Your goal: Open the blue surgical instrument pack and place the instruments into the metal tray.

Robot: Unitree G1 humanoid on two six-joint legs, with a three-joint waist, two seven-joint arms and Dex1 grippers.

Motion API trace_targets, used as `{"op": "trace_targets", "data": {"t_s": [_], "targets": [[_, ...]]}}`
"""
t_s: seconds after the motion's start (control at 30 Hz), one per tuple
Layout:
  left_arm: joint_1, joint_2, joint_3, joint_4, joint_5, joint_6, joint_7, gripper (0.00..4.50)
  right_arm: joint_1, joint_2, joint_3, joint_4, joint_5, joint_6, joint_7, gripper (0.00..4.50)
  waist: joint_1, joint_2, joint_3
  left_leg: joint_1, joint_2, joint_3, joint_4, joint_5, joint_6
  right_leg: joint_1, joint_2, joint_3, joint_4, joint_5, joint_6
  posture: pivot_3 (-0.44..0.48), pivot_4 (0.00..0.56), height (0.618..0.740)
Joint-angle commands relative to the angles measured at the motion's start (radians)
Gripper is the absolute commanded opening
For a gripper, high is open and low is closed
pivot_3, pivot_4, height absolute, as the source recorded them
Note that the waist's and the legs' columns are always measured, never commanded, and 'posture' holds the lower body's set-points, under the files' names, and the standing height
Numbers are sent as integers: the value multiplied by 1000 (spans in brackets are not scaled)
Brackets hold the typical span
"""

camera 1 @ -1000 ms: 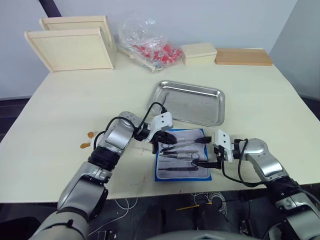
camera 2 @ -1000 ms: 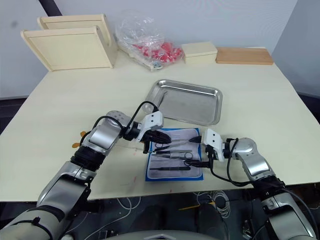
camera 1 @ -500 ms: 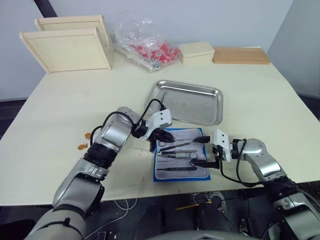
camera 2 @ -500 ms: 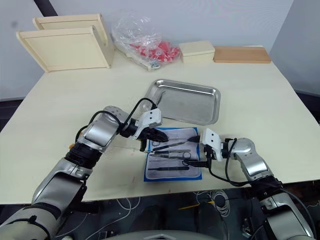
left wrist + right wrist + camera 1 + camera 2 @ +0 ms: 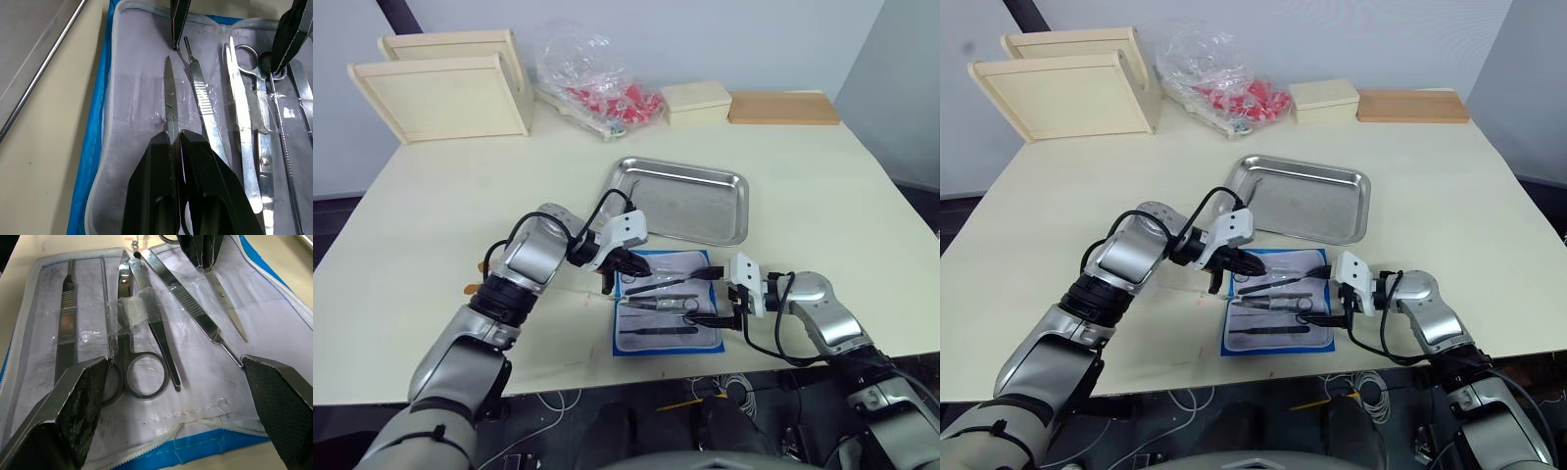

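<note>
The blue surgical instrument pack (image 5: 668, 305) lies unfolded near the table's front edge, its whitish panel (image 5: 137, 98) up. Several instruments lie on it under clear strips, among them a flat handle (image 5: 201, 105) and ring-handled scissors (image 5: 142, 377). My left gripper (image 5: 175, 142) is at the pack's far left corner, shut on a thin pointed instrument (image 5: 169, 100) that still rests on the panel. My right gripper (image 5: 711, 296) is open wide at the pack's right edge, holding nothing, with its fingers (image 5: 73, 406) spread across the ring ends. The metal tray (image 5: 700, 211) sits just beyond the pack.
Two pale wooden trays (image 5: 440, 93) stand at the back left. A clear bag of red items (image 5: 602, 83), a pale box (image 5: 698, 101) and a wooden board (image 5: 783, 108) line the back edge. Small orange bits (image 5: 473, 289) lie left of my left arm.
The head view has shifted a little. My left elbow has swung outward while its gripper stays at the pack's far left corner. The right gripper has not moved.
</note>
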Motion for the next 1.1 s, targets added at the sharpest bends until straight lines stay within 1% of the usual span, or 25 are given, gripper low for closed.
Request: {"op": "trace_targets", "data": {"t_s": [0.03, 0.3, 0.77, 1.1], "targets": [[-24, 23, 12, -41, -13, -6, -6, 84, 45, -6, 57, 128, -103, 45, -49, 4500, 0, 0, 0, 0, 0, 0, 0, 0, 0, 0, 0, 0, 0, 0, 0, 0, 150, 740], [-6, 64, 15, -57, -20, -20, -19, 84, 46, -5, 58, 129, -102, 44, -48, 4500, 0, 0, 0, 0, 0, 0, 0, 0, 0, 0, 0, 0, 0, 0, 0, 0, 150, 740], [31, 161, 36, -95, -45, -31, -37, 84, 49, -3, 64, 125, -104, 44, -43, 4500, -1, 0, 0, 0, 1, 0, -1, 0, 0, 0, 0, 1, 0, 0, 0, 0, 150, 740], [49, 236, 78, -137, -75, -18, -36, 84, 42, 2, 69, 137, -106, 41, -38, 4500, -1, 0, 0, 0, 1, 1, -2, 0, 0, -2, 1, 1, 0, 0, -1, 0, 150, 740]]}}
